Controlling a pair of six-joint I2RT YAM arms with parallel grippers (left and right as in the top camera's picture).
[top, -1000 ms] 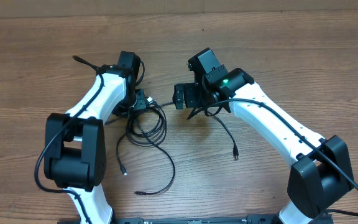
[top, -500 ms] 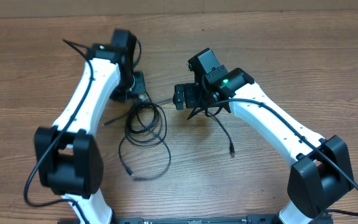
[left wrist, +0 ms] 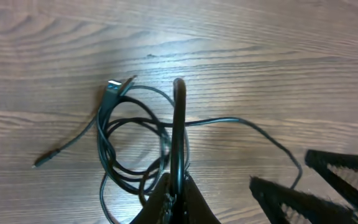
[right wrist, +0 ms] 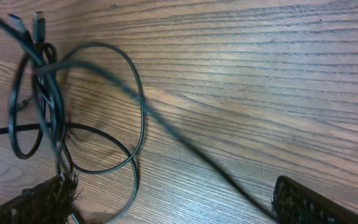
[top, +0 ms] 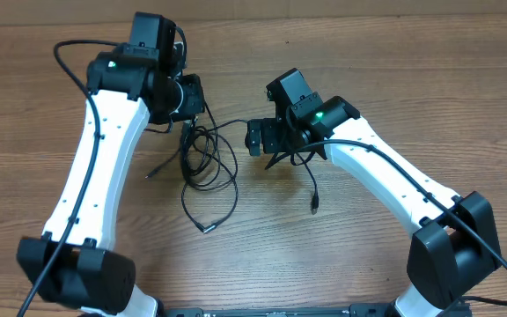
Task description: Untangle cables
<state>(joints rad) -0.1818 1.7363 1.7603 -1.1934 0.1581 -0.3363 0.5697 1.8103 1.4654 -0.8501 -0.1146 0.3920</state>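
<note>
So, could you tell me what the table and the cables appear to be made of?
The table looks like matte wood or wood-look laminate, given its brown grain lines. The cables look rubber- or plastic-sheathed: thin, black, bending in loose loops.

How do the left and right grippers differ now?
Left gripper is shut, pinching a loop of the cables; right gripper is wide open, gripping nothing. Left gripper sits over them; right gripper sits beside them, one strand running between its fingers. Both are well above the table.

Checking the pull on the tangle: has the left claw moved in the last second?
Yes. In the overhead view the left claw, shut on the cables, has moved toward the far edge of the table.
</note>
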